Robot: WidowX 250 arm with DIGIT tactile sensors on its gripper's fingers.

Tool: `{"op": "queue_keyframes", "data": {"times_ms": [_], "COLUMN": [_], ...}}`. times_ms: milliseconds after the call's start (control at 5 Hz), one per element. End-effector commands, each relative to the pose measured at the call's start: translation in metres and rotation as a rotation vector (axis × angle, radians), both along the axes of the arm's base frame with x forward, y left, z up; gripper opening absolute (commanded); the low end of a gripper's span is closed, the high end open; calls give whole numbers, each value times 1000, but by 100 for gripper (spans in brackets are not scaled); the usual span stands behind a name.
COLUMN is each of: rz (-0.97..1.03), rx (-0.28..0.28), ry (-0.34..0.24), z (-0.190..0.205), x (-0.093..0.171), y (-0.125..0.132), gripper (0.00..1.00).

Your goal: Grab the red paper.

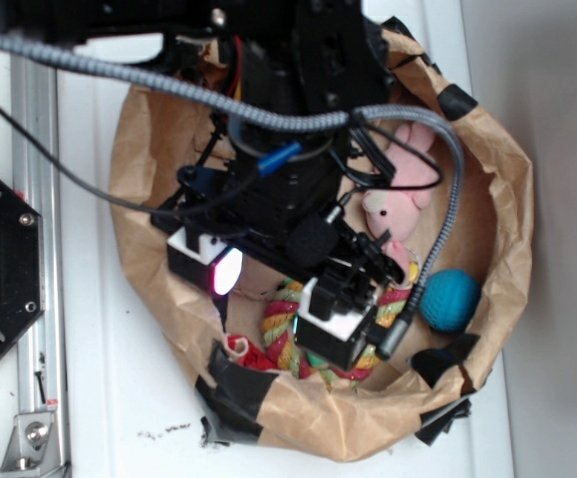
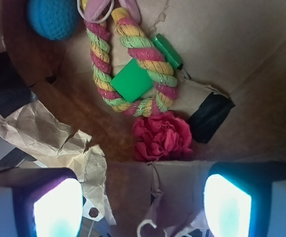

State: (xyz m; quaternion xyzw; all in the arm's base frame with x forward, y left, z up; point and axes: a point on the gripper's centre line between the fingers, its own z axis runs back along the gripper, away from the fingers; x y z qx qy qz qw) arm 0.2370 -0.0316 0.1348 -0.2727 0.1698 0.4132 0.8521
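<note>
Red paper (image 2: pixel 162 136), teal ball (image 2: pixel 54 17), pink-yellow-green rope (image 2: pixel 103 64).

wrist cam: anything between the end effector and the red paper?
No object. In the wrist view only bare brown bag paper lies between the open end effector and the red paper, which sits just ahead of the pads.

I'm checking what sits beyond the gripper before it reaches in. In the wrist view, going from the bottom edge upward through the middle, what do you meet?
Gripper, its pads wide apart, → red paper → rope ring, with a green block inside it.
</note>
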Motion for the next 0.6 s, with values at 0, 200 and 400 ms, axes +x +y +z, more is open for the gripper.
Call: {"op": "queue_keyframes", "data": {"times_ms": [0,200,400], "rz": [76,73,48], "rx": [0,9,27], "ry": [-28,9,27], "z": [8,-1,-14], "x": [36,45,44], "y": [19,18,16], "gripper": [100,100,100]}}
